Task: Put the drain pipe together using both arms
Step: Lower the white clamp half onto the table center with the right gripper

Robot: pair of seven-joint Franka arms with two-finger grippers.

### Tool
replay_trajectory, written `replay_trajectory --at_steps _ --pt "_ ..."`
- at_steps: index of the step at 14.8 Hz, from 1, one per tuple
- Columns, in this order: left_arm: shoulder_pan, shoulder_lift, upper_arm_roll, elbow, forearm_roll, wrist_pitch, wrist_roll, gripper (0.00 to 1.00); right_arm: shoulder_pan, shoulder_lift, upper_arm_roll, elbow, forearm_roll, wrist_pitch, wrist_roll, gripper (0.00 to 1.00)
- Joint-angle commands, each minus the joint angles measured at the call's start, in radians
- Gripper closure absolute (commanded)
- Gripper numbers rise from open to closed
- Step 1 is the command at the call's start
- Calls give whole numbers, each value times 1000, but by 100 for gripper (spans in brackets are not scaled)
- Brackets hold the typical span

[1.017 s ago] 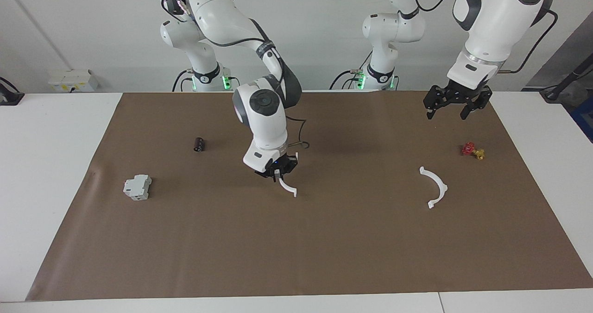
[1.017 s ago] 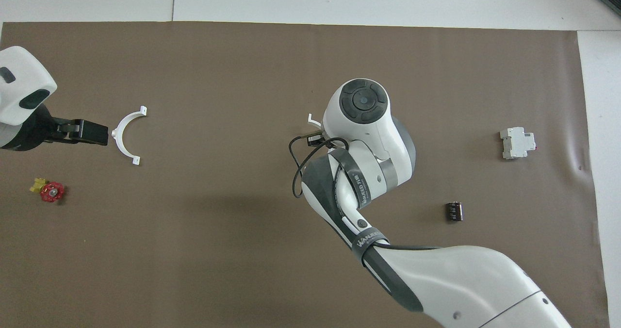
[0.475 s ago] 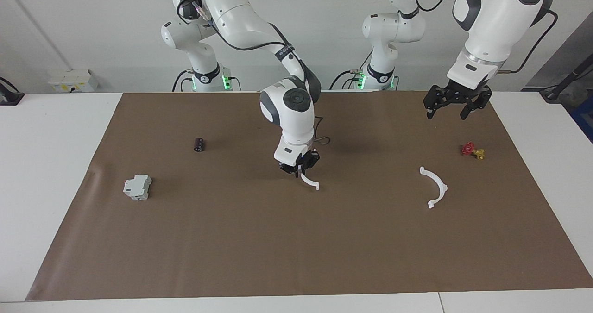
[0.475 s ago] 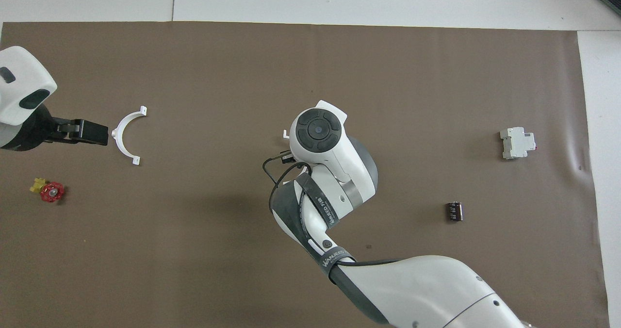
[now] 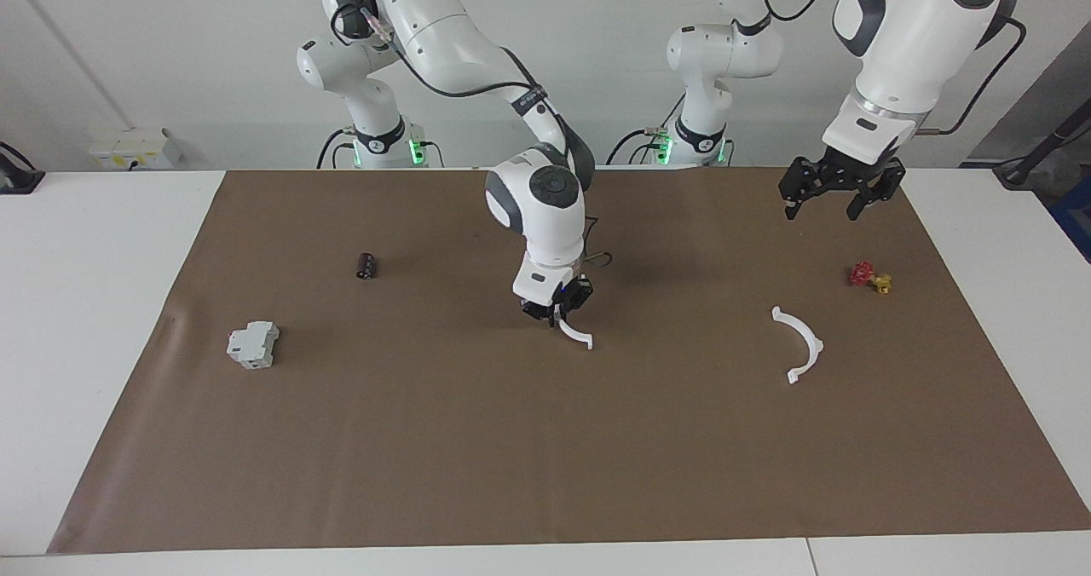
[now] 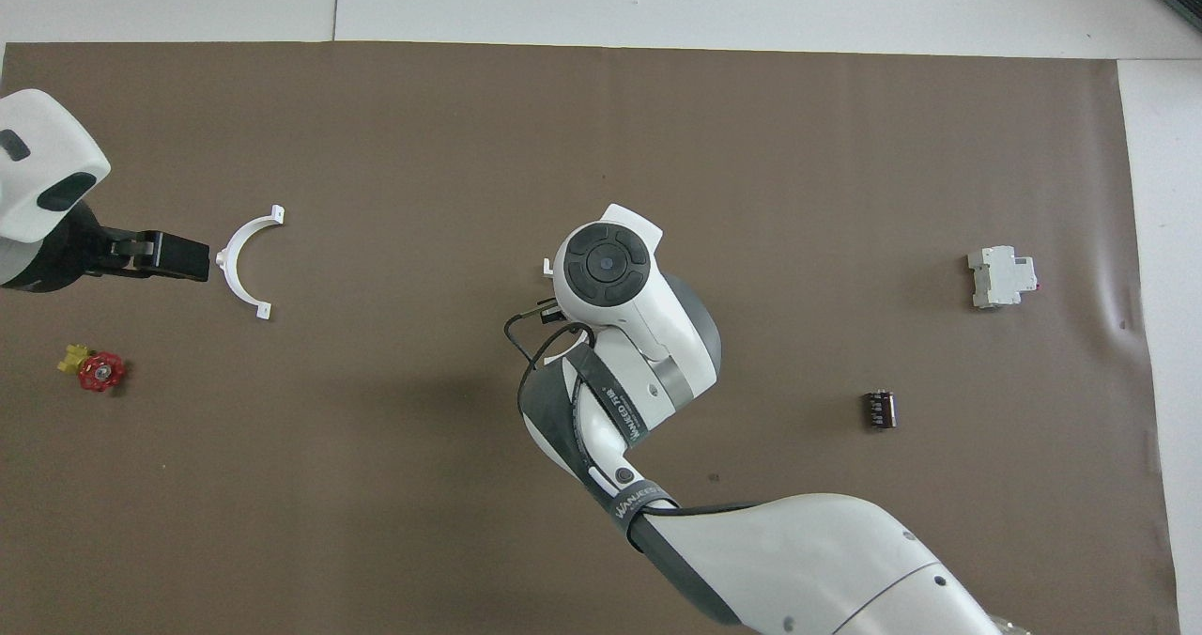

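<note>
My right gripper (image 5: 556, 315) is shut on one white half-ring arc (image 5: 578, 334) and holds it low over the middle of the brown mat. In the overhead view only the two ends of this arc (image 6: 547, 266) show beside the right arm's wrist, which hides the gripper. The second white half-ring arc (image 5: 801, 346) lies flat on the mat toward the left arm's end, and it also shows in the overhead view (image 6: 246, 261). My left gripper (image 5: 839, 194) is open and empty, raised above the mat near that arc; it also shows in the overhead view (image 6: 174, 255).
A small red-and-yellow valve piece (image 5: 869, 278) lies on the mat beside the second arc, nearer to the robots. A grey boxy block (image 5: 253, 344) and a small black cylinder (image 5: 366, 265) lie toward the right arm's end. The brown mat (image 5: 545, 457) covers the table.
My right gripper has carried its arc toward the left arm's end of the table, slowing in the last half second. The left arm and the second arc have not moved.
</note>
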Motion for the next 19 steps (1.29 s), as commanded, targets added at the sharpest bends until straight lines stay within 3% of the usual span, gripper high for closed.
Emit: replay_trajectory --at_steps 1,17,18,19 --pt "6 -10 -2 -17 -17 19 14 0 -8 -3 3 -16 -35 26 27 100" --pt "6 -10 -2 -21 -17 25 12 0 -13 -7 3 -76 -107 93 -13 100" --pt "6 -12 -2 -21 -17 25 14 0 -11 -7 3 -76 -106 92 -7 37" --pt "6 -12 -2 -21 -17 25 12 0 -10 -9 3 -73 -106 86 -1 0"
